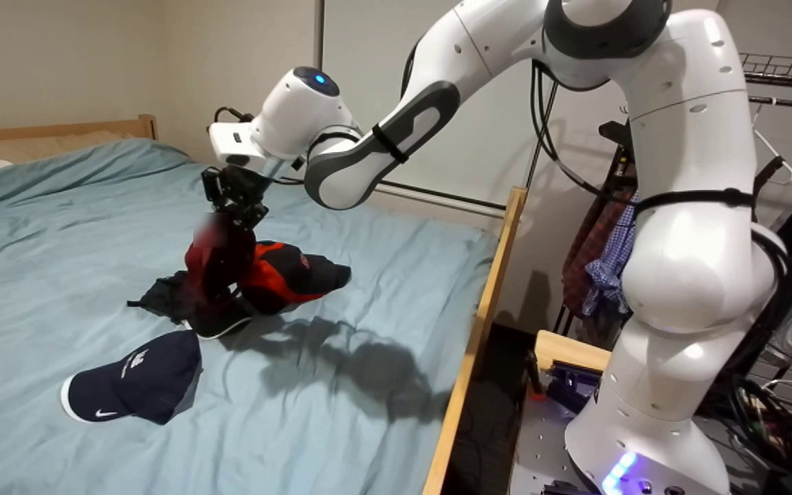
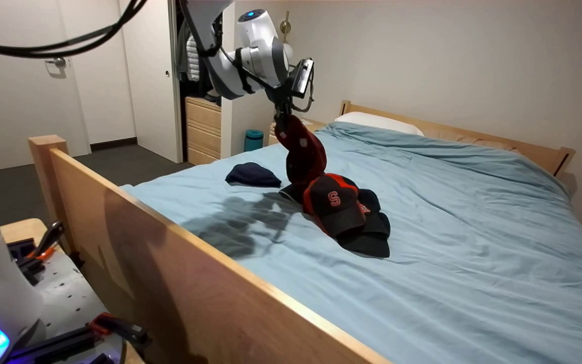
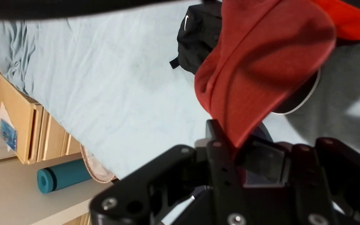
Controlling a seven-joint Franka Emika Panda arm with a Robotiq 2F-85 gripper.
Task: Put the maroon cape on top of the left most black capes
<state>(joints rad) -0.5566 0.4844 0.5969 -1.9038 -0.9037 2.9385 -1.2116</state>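
The big white robot arm (image 1: 492,38) goes up high, bends over the end of the wooden bed (image 1: 484,313), and reaches out above the blue-green cloth sheet (image 1: 396,275). At its end, the black claw (image 3: 237,147) points down. The claw is squeezed tight on the dark red cloth baseball cap (image 2: 305,151). In the wrist view, the thin end of the red cloth goes in between the two black fingers (image 3: 213,132).

The dark red cap hangs right over a bunch of caps (image 1: 269,282) on the sheet, and I can't tell if it touches them. In the bunch is a bright red and black cap (image 2: 334,199) with a letter S on its front. Black cloth caps (image 2: 374,235) poke out from behind it in an exterior view. A dark brim with a white edge (image 1: 221,324) shows under the hanging cap. A dark blue cloth cap (image 1: 138,375) lies near the bunch, apart from it. A wooden board (image 2: 220,298) stands between the bottom of the arm and the caps, and the arm goes over it.

A grey metal table (image 2: 71,288) at the arm's bottom has black and orange clamps (image 2: 114,326) on it. Far back, tan wooden drawers (image 2: 203,129) are pushed in, so I can't see what is in them. A pale puffy coat (image 2: 192,60) hangs above them, and a rolled-up teal mat (image 2: 253,140) stands near them.
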